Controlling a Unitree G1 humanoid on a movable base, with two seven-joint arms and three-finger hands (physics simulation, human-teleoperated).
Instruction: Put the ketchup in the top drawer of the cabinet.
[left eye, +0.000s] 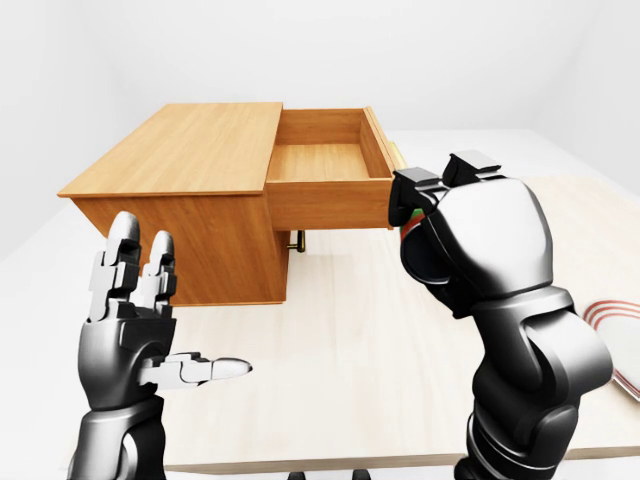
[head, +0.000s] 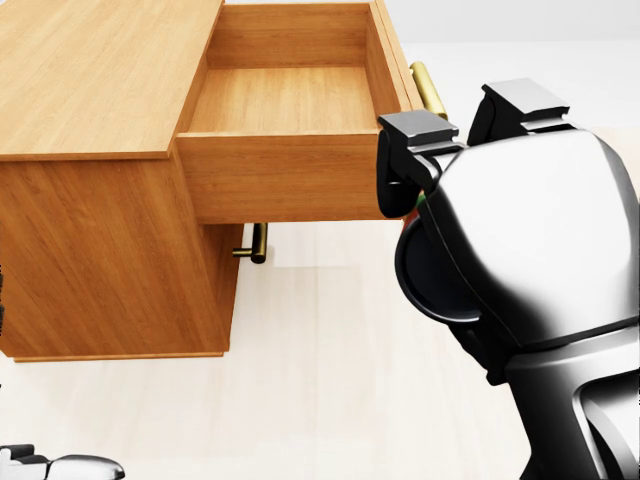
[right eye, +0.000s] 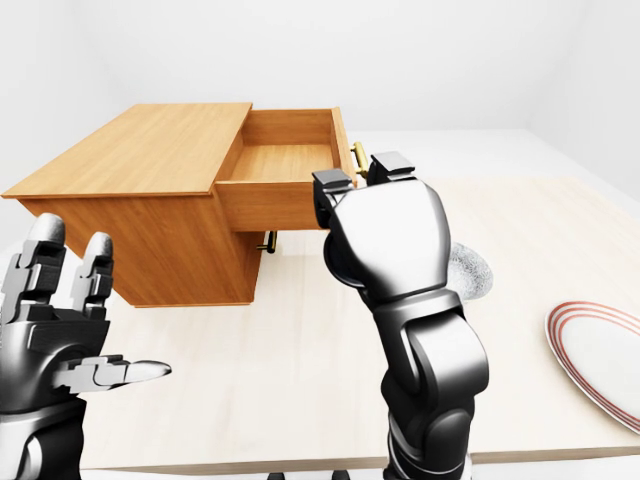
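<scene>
The wooden cabinet fills the upper left of the head view, its top drawer pulled out and empty inside. My right hand is raised just right of the drawer's front corner, by its brass handle. Its fingers are curled shut around the ketchup, of which only a red and green sliver shows between them. My left hand stands open at the lower left of the left-eye view, fingers up and apart from everything.
A lower drawer's brass handle sticks out under the open one. A patterned bowl sits on the table behind my right arm. A red-rimmed plate lies at the right table edge.
</scene>
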